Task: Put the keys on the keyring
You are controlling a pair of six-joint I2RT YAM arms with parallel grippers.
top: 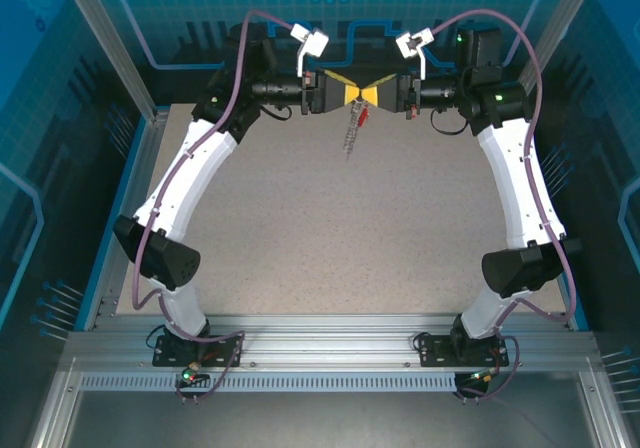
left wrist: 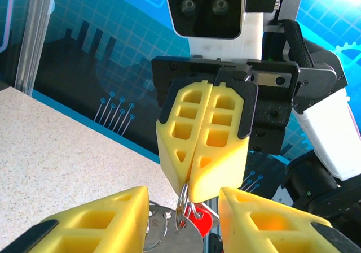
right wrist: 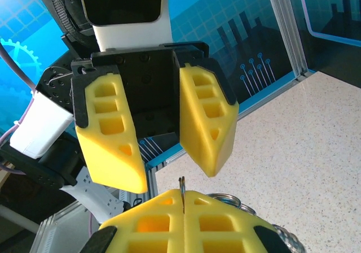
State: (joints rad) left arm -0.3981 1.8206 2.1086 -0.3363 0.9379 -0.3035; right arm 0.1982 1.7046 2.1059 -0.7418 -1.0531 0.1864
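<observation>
Left wrist: keyring (left wrist: pixel 182 201), key (left wrist: pixel 202 222) under R tool (left wrist: pixel 193 192)

The light is bright and even, coming from above. Below the left gripper (top: pixel 347 91) the table (top: pixel 350 228) has only soft shadows. This gripper's fingers (left wrist: pixel 96 222) look slightly blurred close to its wrist camera.

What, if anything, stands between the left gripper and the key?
Nothing visible does. The key hangs just below the ring pinched by the shut right gripper, in the gap between the open left gripper's fingers.
</observation>
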